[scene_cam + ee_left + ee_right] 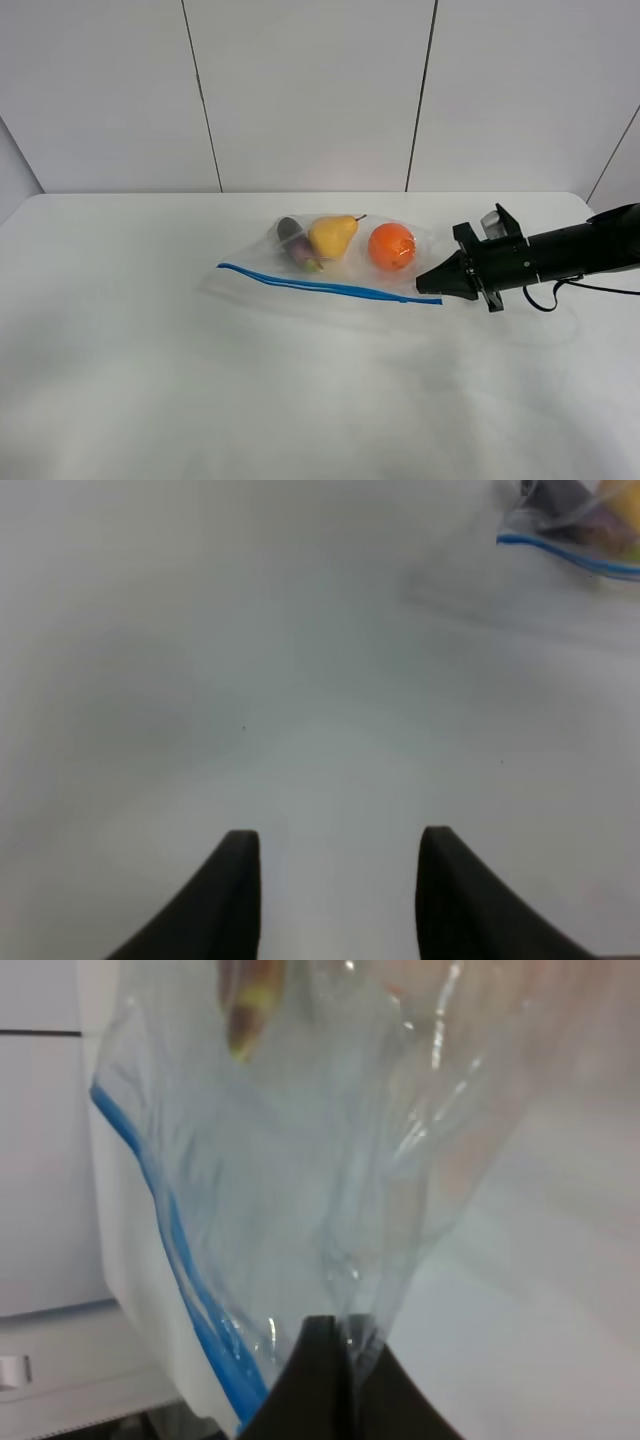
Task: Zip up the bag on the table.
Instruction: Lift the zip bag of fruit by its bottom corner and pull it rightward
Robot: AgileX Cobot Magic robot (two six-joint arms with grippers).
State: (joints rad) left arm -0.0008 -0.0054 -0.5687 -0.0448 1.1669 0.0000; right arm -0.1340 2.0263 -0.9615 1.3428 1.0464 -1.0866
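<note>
The clear bag (330,268) lies on the white table (150,380) with its blue zipper strip (330,287) along the near edge. An orange (392,246), a yellow pear (332,236) and a purple eggplant (296,243) show through it. My right gripper (425,282) is at the strip's right end, shut on the bag's corner; the right wrist view shows its closed tips (335,1335) pinching the crinkled plastic (300,1180) beside the blue strip (170,1250). My left gripper (335,840) is open and empty over bare table, well away from the bag's corner (570,530). It is out of the exterior view.
A white panelled wall (310,90) stands behind the table's far edge. The right arm (570,255) stretches in from the right, with a cable (560,292) trailing on the tabletop.
</note>
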